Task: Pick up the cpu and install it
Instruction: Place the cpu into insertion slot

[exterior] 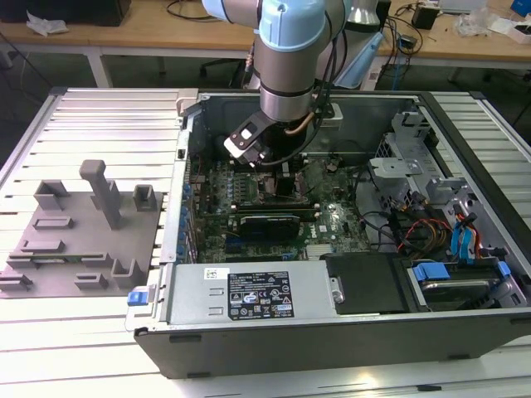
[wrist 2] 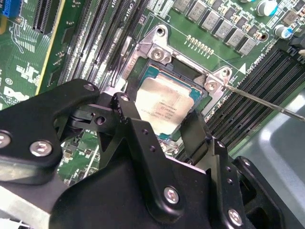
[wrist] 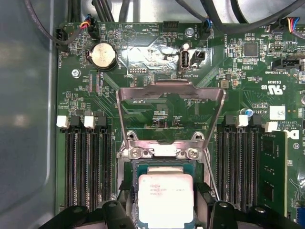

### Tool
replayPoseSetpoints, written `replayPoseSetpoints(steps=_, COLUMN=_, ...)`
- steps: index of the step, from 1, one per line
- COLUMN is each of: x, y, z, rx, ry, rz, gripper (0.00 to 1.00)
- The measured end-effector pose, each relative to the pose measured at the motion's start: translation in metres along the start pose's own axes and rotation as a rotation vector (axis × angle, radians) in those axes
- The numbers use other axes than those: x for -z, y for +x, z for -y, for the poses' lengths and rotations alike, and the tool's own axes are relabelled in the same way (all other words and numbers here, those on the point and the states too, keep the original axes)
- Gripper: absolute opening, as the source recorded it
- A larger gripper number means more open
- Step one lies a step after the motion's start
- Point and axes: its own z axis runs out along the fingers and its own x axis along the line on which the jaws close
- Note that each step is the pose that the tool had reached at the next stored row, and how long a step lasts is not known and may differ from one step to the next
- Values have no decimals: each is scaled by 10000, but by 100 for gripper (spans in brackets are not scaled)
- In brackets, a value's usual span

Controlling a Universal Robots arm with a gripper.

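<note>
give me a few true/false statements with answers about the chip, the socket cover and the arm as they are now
1. The chip is at the socket on the board, with the gripper right at it. True.
2. The socket's metal cover is shut over the chip. False: it is swung open, clear of the chip.
3. The arm reaches into the open computer case. True.
4. The chip lies outside the case. False: it is inside, at the socket.
5. A round coin battery sits on the board. True.
</note>
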Motion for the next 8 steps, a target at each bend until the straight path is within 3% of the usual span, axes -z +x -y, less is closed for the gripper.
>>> replayPoseSetpoints(steps=8, x=0, y=-1, z=-1, rx=-337, ry=-1, rz=-4, gripper=62)
